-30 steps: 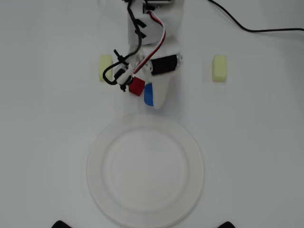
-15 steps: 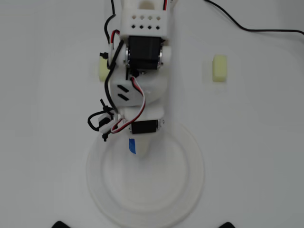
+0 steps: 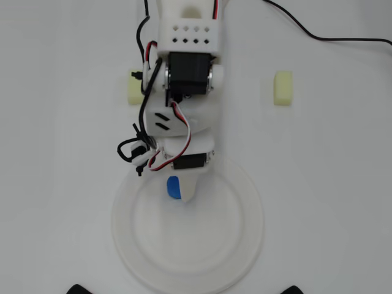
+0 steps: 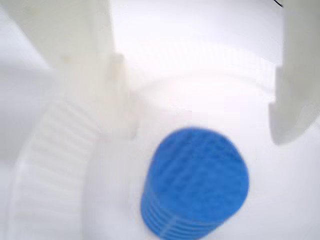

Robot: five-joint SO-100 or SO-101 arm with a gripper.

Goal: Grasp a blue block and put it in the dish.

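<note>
The blue block (image 3: 173,187) is a short bright blue cylinder inside the upper part of the white dish (image 3: 125,245); the arm hides part of it in the overhead view. In the wrist view the blue block (image 4: 195,185) stands round top up on the dish's floor (image 4: 65,165), slightly blurred. My gripper (image 3: 182,191) is above the dish, directly over the block. In the wrist view my gripper (image 4: 202,135) is open: the left finger (image 4: 100,75) and the right finger (image 4: 295,100) stand apart, with a gap on each side of the block.
A pale yellow block (image 3: 282,87) lies on the white table at the upper right. Another pale yellow block (image 3: 133,87) lies at the upper left, partly behind the arm. A black cable (image 3: 318,35) runs across the top right.
</note>
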